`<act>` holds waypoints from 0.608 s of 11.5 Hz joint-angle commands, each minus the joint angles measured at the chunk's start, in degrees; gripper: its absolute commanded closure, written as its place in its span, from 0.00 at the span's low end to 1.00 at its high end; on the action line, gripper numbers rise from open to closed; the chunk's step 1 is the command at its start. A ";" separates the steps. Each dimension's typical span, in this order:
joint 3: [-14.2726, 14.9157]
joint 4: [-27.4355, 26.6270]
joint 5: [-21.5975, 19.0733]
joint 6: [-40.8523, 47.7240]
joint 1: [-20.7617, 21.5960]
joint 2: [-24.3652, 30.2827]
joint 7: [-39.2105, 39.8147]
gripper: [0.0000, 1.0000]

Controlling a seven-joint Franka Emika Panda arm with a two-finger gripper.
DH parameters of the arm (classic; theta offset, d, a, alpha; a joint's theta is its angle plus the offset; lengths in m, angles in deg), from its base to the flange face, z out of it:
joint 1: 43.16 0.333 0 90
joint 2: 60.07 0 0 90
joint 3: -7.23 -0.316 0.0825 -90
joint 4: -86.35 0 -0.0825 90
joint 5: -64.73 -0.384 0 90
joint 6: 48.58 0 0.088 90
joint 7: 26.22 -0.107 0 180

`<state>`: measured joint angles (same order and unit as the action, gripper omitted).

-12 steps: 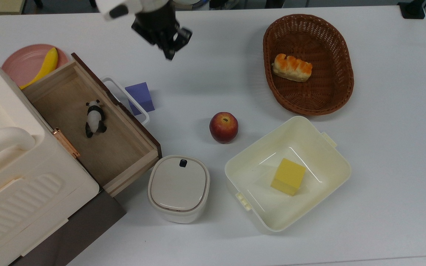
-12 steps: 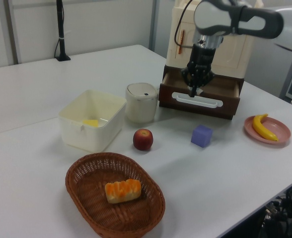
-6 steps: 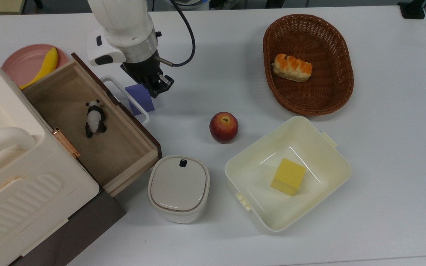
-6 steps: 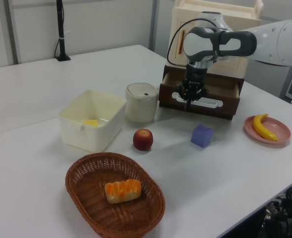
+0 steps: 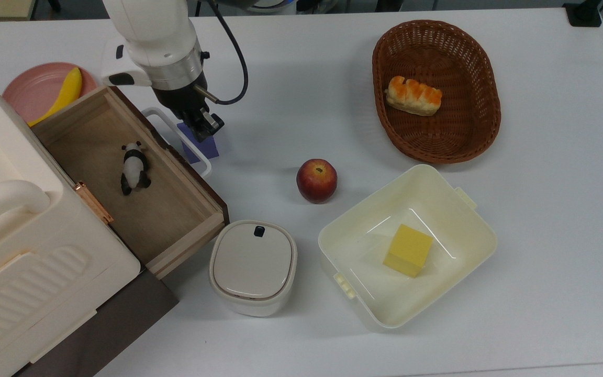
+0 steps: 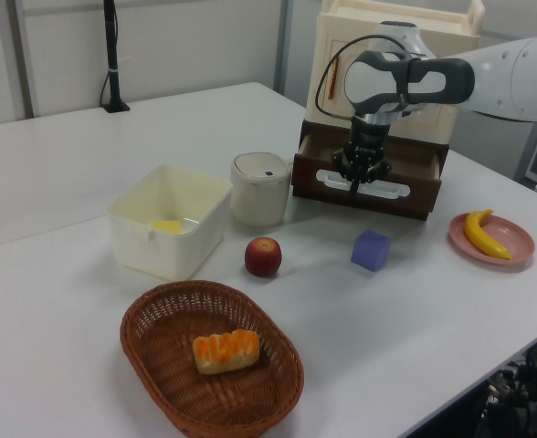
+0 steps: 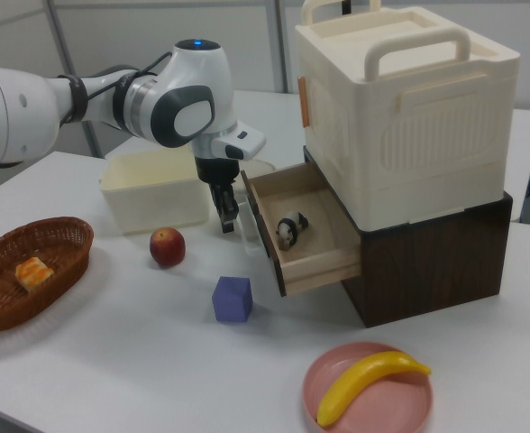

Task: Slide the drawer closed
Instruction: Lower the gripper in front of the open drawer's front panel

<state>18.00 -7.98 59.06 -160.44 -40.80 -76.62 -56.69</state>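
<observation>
We are looking at the cream cabinet (image 7: 409,117) sitting at the top view's left, and its drawer (image 5: 123,173) is standing pulled well out over the white table (image 5: 301,73), with a small panda figure (image 5: 134,167) lying inside on the bare wood. The arm is bringing the gripper (image 6: 355,182) down right in front of the dark front panel, just beside the white loop handle (image 6: 364,187), and in the left view it is hovering against the handle's middle; the claw is clenched, with nothing in it. Just beyond it, left of the top view's middle, the purple cube (image 5: 199,141) is sitting near the handle. We are judging this drawer light and stiff, a thin wooden box that should slide easily on its rails, so a flat push on the middle of the front panel or handle looks the sensible contact; pushing off-centre could rack it sideways. The panda is loose and may be shifting as it goes. We are reading no brand, label or writing anywhere.
</observation>
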 commanded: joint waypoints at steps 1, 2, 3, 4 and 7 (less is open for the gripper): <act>1.01 -0.32 0.13 -3.00 0.72 -0.50 -2.04 1.00; 1.10 -0.15 0.13 -3.27 0.63 -0.76 -2.04 1.00; 1.10 0.11 0.13 -3.53 -0.24 -0.94 -1.87 1.00; 1.10 0.20 0.22 -3.97 -0.77 -0.94 -1.52 1.00; 1.01 0.73 0.83 -6.17 -2.70 -1.99 -0.64 1.00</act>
<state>18.34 -7.93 58.99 -163.56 -41.62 -77.43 -57.91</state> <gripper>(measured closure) 0.991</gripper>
